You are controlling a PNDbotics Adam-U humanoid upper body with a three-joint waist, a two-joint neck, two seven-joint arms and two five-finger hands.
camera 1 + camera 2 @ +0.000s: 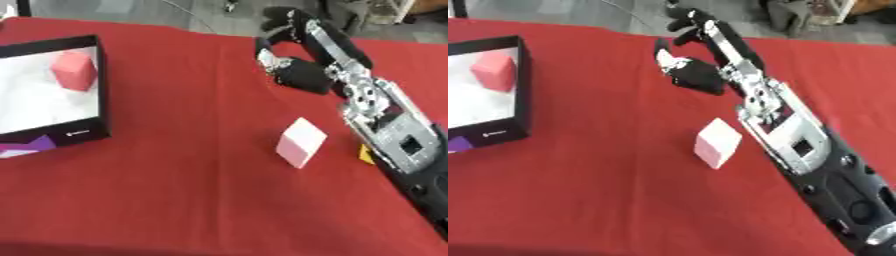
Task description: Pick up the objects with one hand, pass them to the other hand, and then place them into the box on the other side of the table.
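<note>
A pale pink-white cube [300,142] lies on the red table [192,190], right of the middle. My right arm comes in from the lower right, passes just right of the cube and reaches toward the far edge. Its hand [700,74] hangs open beyond the cube, fingers [696,25] spread and nothing in them. At the left stands a black box [102,85] with a white inside, and a red cube [74,70] sits in it. My left hand shows in no view.
A small yellow thing [366,154] peeks out from under my right forearm. The table's far edge [175,27] runs just behind the hand, with grey floor past it.
</note>
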